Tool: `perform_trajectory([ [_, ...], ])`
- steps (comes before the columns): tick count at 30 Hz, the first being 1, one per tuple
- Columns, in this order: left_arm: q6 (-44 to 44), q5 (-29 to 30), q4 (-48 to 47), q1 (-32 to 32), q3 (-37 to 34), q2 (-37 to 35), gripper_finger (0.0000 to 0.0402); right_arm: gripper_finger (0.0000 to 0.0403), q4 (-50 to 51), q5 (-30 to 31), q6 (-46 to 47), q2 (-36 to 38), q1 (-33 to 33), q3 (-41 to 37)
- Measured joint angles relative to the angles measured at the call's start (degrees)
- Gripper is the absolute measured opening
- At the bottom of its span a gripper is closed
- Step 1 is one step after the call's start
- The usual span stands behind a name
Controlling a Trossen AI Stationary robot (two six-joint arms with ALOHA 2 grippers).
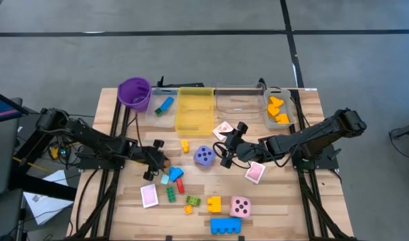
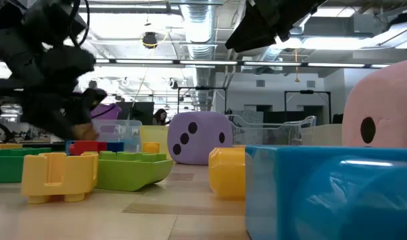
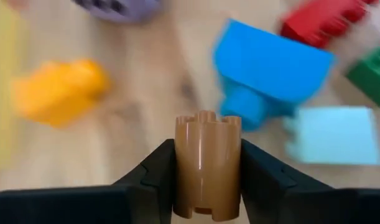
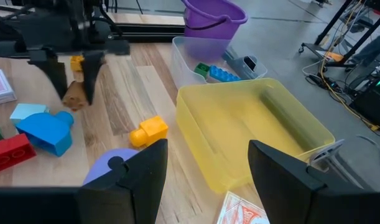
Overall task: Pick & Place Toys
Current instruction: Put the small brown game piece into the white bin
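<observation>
my left gripper [image 3: 207, 186] is pinching a small brown round brick [image 3: 207, 165] between its two fingers; the brick stands upright in the grip, studs up, and it looks lifted just off the wooden table [image 1: 278, 201]. in the high view i hover near the middle-left of the table, just left of the blue brick [image 1: 175, 174] and the pale blue tile [image 1: 165, 179]. a red brick [image 1: 181, 185] and a green brick [image 1: 171, 194] lie just nearer than those, and a small yellow brick [image 1: 185, 144] sits farther off, toward the yellow bin [image 1: 194, 110].

my right gripper [image 1: 225, 148] hangs over the centre with fingers spread and nothing between them, close to the purple die [image 1: 203, 157], with the yellow bin ahead of it.

so i judge the pick is done and the carry is next. the move calls for raising the brown brick clear of the blue one, swinging it toward the far row of bins, and letting go only once it is over a bin's mouth. which bin it belongs in i cannot tell; the clear bin [image 1: 160, 110] beside the purple cup [image 1: 134, 92] already holds blue and green bricks. many toys remain on the table: the pink die [image 1: 240, 207], the big blue brick [image 1: 225, 225], the playing cards [image 1: 149, 196].
</observation>
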State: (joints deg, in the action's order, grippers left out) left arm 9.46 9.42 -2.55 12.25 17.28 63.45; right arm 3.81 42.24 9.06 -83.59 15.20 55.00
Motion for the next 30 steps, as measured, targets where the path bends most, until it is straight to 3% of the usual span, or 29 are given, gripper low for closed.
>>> perform_trajectory([
  [8, 3.7, 19.8, 3.6, -4.5, 0.0, -9.5, 0.0128, 0.0217, -2.2, 1.4, -0.1, 0.0, -0.1, 0.0],
  [12, 3.9, 25.5, 9.1, -10.7, 0.0, -11.5, 0.0129, 0.0217, -4.7, 1.6, -2.6, 0.0, -0.4, 0.0],
  [17, 5.2, 26.1, 18.1, -22.0, 0.1, -11.3, 0.0129, 0.0217, -7.3, 1.5, -4.6, 0.0, -1.7, 0.0],
  [23, 5.3, 20.1, 20.4, -35.0, 0.1, -10.6, 0.0138, 0.0217, -7.3, 1.3, -4.6, 0.0, -3.0, 0.0],
  [30, 5.3, 19.7, 21.9, -39.1, 0.1, -10.3, 0.0195, 0.0217, -7.2, 1.3, -4.6, 0.0, -3.0, 0.0],
])
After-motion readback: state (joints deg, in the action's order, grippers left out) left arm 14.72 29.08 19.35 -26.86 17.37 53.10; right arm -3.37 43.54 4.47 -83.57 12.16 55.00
